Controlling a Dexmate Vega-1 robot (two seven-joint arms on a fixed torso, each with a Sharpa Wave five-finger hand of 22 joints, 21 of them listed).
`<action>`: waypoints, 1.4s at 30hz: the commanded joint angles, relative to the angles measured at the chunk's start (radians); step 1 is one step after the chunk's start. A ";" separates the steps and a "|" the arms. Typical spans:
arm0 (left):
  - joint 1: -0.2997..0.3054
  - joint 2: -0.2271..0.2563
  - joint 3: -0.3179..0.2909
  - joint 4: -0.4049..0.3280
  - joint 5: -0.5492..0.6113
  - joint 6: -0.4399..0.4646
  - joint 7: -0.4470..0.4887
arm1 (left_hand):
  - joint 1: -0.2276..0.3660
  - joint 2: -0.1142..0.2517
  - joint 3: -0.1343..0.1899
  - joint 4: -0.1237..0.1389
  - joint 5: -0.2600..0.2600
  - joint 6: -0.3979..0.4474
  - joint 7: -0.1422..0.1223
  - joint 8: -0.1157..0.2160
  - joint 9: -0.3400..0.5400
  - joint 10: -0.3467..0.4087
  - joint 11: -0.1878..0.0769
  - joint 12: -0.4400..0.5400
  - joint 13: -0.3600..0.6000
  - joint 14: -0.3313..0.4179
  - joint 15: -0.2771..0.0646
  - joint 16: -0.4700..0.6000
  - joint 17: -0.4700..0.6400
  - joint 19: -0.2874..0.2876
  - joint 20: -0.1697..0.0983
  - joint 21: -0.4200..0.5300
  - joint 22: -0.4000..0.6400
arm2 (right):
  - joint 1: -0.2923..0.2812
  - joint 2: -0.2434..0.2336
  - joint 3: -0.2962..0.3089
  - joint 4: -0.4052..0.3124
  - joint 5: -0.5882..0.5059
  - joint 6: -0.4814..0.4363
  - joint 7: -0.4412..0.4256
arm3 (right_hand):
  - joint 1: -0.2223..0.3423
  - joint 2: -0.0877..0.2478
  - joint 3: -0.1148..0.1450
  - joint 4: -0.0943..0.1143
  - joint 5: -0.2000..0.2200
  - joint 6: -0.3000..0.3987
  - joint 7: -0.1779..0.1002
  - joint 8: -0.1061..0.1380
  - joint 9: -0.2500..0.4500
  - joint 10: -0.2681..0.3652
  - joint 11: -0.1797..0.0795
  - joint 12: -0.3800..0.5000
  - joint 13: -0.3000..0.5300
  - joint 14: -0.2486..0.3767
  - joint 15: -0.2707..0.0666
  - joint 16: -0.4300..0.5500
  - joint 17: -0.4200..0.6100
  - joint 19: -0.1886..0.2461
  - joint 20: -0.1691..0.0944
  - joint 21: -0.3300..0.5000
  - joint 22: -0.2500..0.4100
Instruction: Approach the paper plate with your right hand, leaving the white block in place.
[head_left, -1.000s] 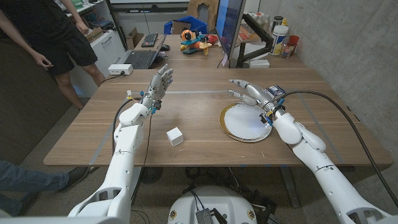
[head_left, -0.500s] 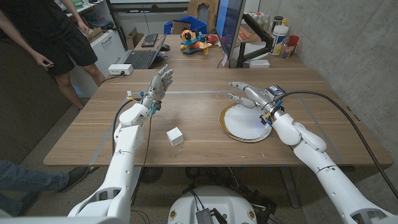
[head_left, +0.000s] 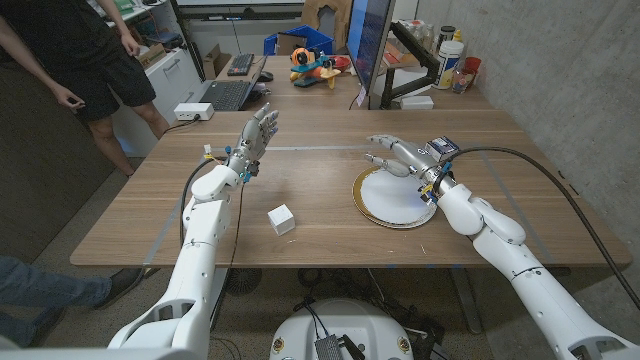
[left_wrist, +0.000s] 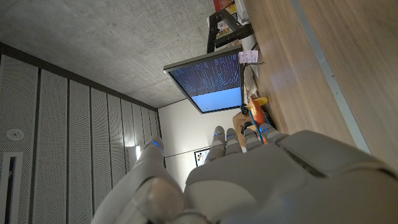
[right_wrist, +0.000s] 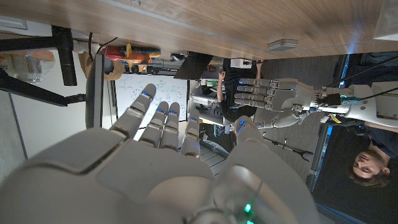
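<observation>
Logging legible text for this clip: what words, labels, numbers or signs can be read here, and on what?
None can be read.
Monitor: lines of text on a dark screen, too small to read.
Note at the monitor's edge: marks too blurred to read.
Bottles at the far table corner: labels too small to read.
Whiteboard behind the table: scribbles, illegible.

Right hand (head_left: 400, 154) was spread open just over the far rim of the paper plate (head_left: 392, 196), nothing between them. White block (head_left: 282, 219) sat well apart on bare desk (head_left: 320, 170), out of the path.
</observation>
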 joint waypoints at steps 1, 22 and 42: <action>-0.006 -0.001 0.003 0.011 0.002 -0.003 -0.002 | 0.003 0.011 0.003 -0.005 -0.005 0.002 0.003 -0.001 0.003 -0.006 0.000 0.003 0.001 -0.011 0.001 0.001 0.005 -0.027 0.006 0.002 0.005 | -0.006 -0.023 -0.018 -0.016 -0.039 -0.034 -0.011 | -0.006 -0.004 -0.007 0.000 0.012 0.008 -0.005 0.003 0.004 0.004 -0.003 0.004 0.002 0.004 -0.001 0.001 0.001 -0.003 0.004 -0.003 0.004; 0.002 -0.002 0.005 0.004 0.009 0.004 0.005 | 0.002 0.012 0.002 -0.007 -0.005 0.003 0.002 -0.001 0.003 -0.005 -0.001 0.003 0.001 -0.013 0.001 0.002 0.005 -0.028 0.007 0.003 0.005 | -0.004 -0.060 -0.056 -0.030 -0.108 -0.089 -0.022 | -0.011 -0.004 -0.008 0.000 0.024 0.018 -0.009 0.005 0.004 0.007 -0.006 0.003 0.002 0.006 -0.002 0.001 0.000 -0.016 0.009 -0.007 0.004; -0.009 -0.002 0.011 0.013 0.013 0.004 0.003 | 0.001 0.012 0.001 -0.008 -0.005 0.002 0.002 -0.001 0.003 -0.007 -0.002 0.003 0.001 -0.015 0.000 0.001 0.005 -0.032 0.010 0.002 0.005 | -0.010 -0.088 -0.098 -0.040 -0.185 -0.163 -0.045 | -0.016 -0.003 -0.007 0.000 0.034 0.023 -0.010 0.004 0.004 0.007 -0.009 0.001 0.002 0.004 -0.002 -0.001 -0.001 -0.039 0.009 -0.012 0.004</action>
